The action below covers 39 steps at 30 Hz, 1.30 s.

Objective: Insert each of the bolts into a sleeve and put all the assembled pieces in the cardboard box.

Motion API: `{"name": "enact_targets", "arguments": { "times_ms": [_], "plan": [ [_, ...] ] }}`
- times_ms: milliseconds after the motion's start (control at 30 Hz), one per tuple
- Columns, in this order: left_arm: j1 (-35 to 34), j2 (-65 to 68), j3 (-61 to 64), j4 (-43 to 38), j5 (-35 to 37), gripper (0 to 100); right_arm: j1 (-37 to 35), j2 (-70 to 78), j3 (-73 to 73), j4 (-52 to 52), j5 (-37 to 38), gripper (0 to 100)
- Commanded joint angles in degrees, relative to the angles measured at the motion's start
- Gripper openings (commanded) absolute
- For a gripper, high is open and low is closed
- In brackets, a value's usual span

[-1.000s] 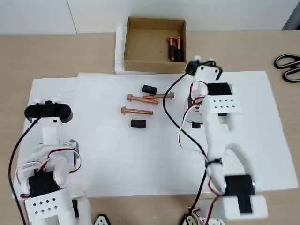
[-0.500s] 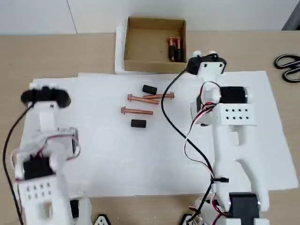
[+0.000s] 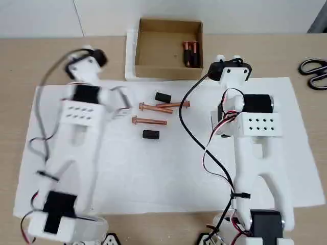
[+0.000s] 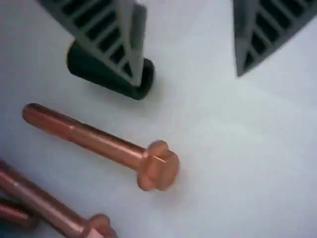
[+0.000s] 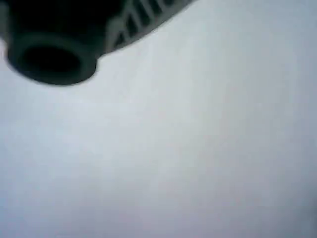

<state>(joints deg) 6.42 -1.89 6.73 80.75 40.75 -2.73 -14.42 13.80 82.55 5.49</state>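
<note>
Cardboard box (image 3: 153,51): two assembled pieces (image 3: 190,53) lie side by side against one inner wall. That part reads as done.

On the white paper (image 3: 153,173) in front of the box, loose and well apart from it:
- three bolts, none sleeved: a crossed pair (image 3: 163,106) nearer the box, a single bolt (image 3: 149,121) just beyond them
- two bare sleeves: near sleeve (image 3: 163,97) between the box and the crossed pair, far sleeve (image 3: 150,135) past the single bolt

Left gripper (image 4: 190,69): jaws spread wide, nothing between them, hanging over the single bolt's head end with the far sleeve just beside one finger.

Right gripper (image 5: 94,34): off to the side of the box's front corner, over bare paper. A third sleeve (image 5: 52,62) sits close under its finger, bore facing out; judged clamped in the jaws, second finger not visible.

Tally, as judged: two of five pieces finished. Left: three insertions, three drops into the box. Likely step in hand: fetch a bolt to mate with the third sleeve
</note>
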Motion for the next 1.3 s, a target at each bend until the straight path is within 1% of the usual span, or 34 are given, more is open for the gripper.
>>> {"name": "enact_targets", "arguments": {
  "times_ms": [0, 100, 233, 367, 433, 867, 1267],
  "plan": [
    [4.13, 2.64, -2.95, -2.29, 11.16, 12, 0.13, -2.51, -3.08, 0.57, 0.35, 0.4],
    [5.54, 5.45, -2.95, -6.24, 18.02, 12, 0.22, -2.59, -2.99, 0.57, 0.35, 0.4],
    [7.82, 9.58, -3.03, -10.64, 19.16, 12, 0.22, -2.33, -2.99, 1.45, 0.35, 0.4],
    [8.35, 14.15, -3.03, -13.54, 25.76, 12, 0.22, -2.42, -2.99, 1.63, 0.35, 0.4],
    [8.35, 16.26, -3.03, -14.86, 27.96, 12, 0.22, -2.51, -2.99, 1.63, 0.35, 0.4],
    [8.09, 21.27, -3.03, -21.45, 28.31, 12, 0.13, -2.33, -2.99, 1.63, 0.35, 0.4],
    [8.09, 23.91, -3.03, -22.15, 28.40, 11, 0.22, -2.24, -2.99, 1.63, 0.35, 0.4]
  ]
}}
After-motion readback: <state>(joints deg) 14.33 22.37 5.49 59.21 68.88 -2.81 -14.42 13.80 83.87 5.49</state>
